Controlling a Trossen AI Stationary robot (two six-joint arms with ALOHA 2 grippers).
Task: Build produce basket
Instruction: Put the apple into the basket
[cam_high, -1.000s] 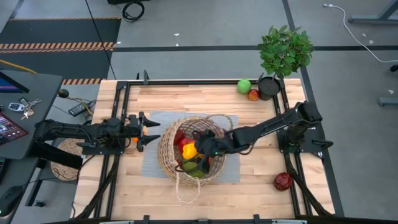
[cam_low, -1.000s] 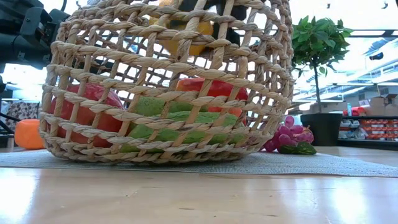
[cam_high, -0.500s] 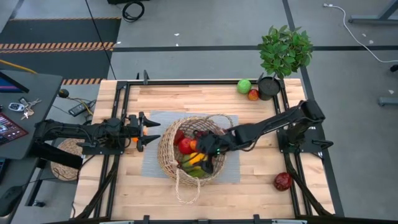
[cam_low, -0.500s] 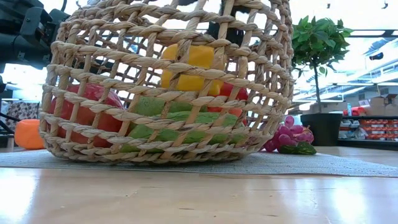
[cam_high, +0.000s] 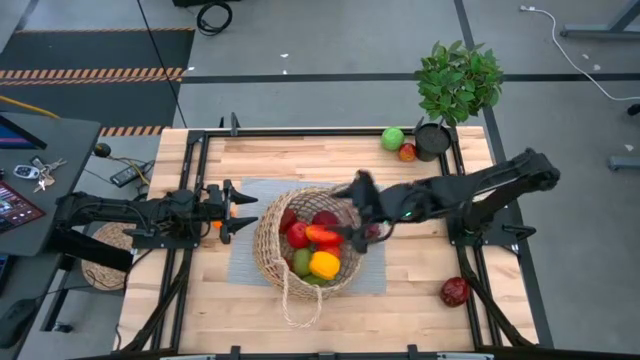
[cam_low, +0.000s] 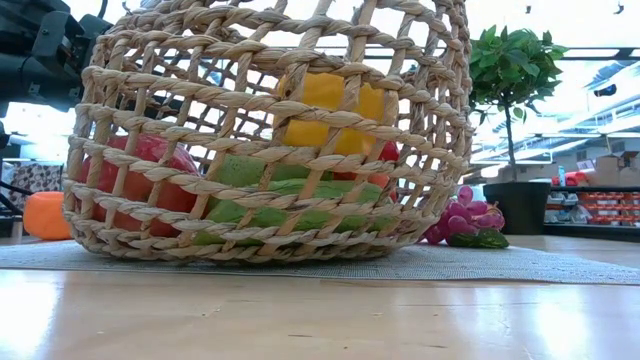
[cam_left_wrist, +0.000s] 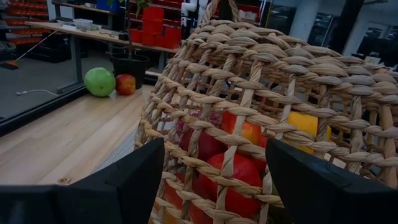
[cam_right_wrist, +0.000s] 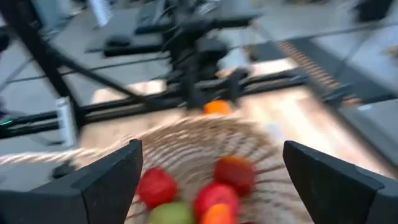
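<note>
The wicker basket (cam_high: 308, 250) stands on a grey mat (cam_high: 255, 192) at mid-table. In it lie red (cam_high: 297, 235), dark red (cam_high: 326, 220), green (cam_high: 303, 262) and yellow (cam_high: 324, 264) produce. The yellow piece (cam_low: 325, 110) rests on top of the green ones. My right gripper (cam_high: 358, 190) hangs open and empty above the basket's far right rim, and from it I look down on the basket (cam_right_wrist: 186, 140). My left gripper (cam_high: 243, 212) stands open and level, close by the basket's left wall (cam_left_wrist: 249, 93). Purple grapes (cam_low: 465, 215) lie on the mat to the right of the basket.
A green apple (cam_high: 393, 138) and a small red fruit (cam_high: 407, 152) lie by the black pot of the plant (cam_high: 458, 80) at the far right. A dark red fruit (cam_high: 455, 291) sits near the right front. An orange piece (cam_low: 47, 215) lies by my left gripper.
My right gripper has let go of the yellow piece, which has dropped onto the other produce in the basket. The gripper has then risen out of the basket and drawn back toward the table's right and far edges.
</note>
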